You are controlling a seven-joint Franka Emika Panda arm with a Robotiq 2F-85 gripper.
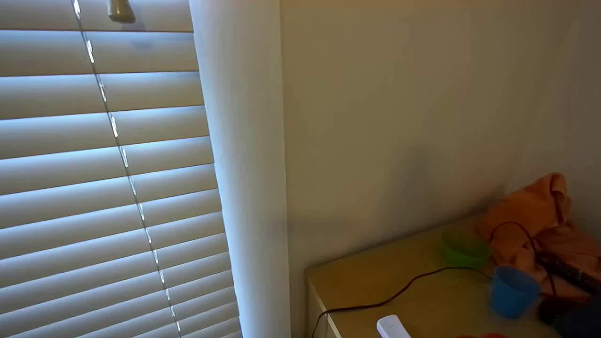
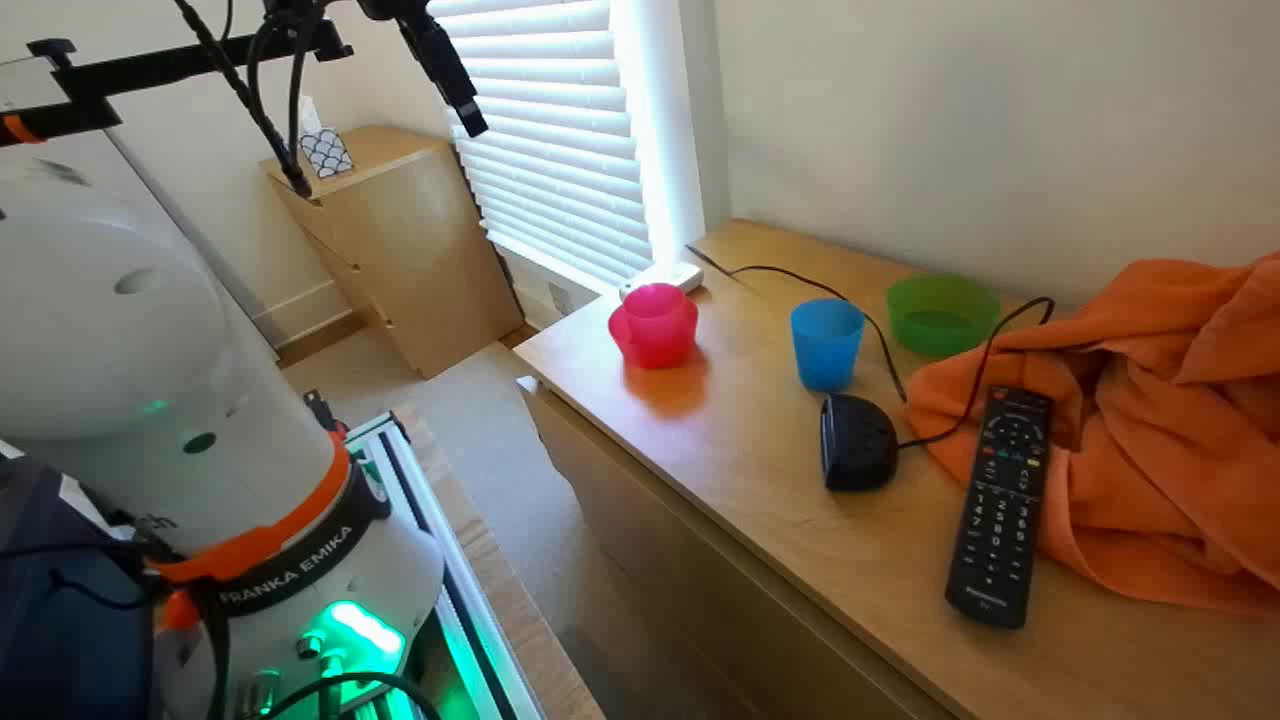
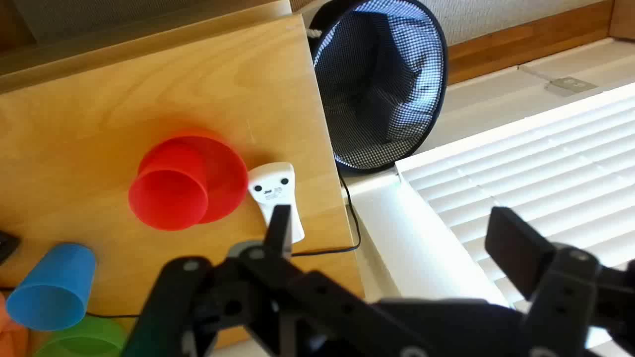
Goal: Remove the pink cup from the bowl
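The pink cup (image 2: 653,308) stands inside a wider pinkish-red bowl (image 2: 655,350) on the wooden cabinet top. In the wrist view the pink cup (image 3: 167,201) looks red and its mouth faces the camera; the red bowl (image 3: 227,181) shows around and behind it. In an exterior view only two red rim slivers show at the bottom edge. My gripper (image 3: 397,235) is open and empty, its fingers wide apart. It is high above the cabinet's end near the window blinds, away from the cup. One finger shows at the top of an exterior view (image 2: 468,115).
A blue cup (image 2: 827,345), a green bowl (image 2: 942,315), a black device (image 2: 858,442), a remote (image 2: 1000,505) and an orange cloth (image 2: 1150,430) lie on the cabinet. A white device (image 3: 274,186) is beside the red bowl. A dark basket (image 3: 379,84) stands past the cabinet edge.
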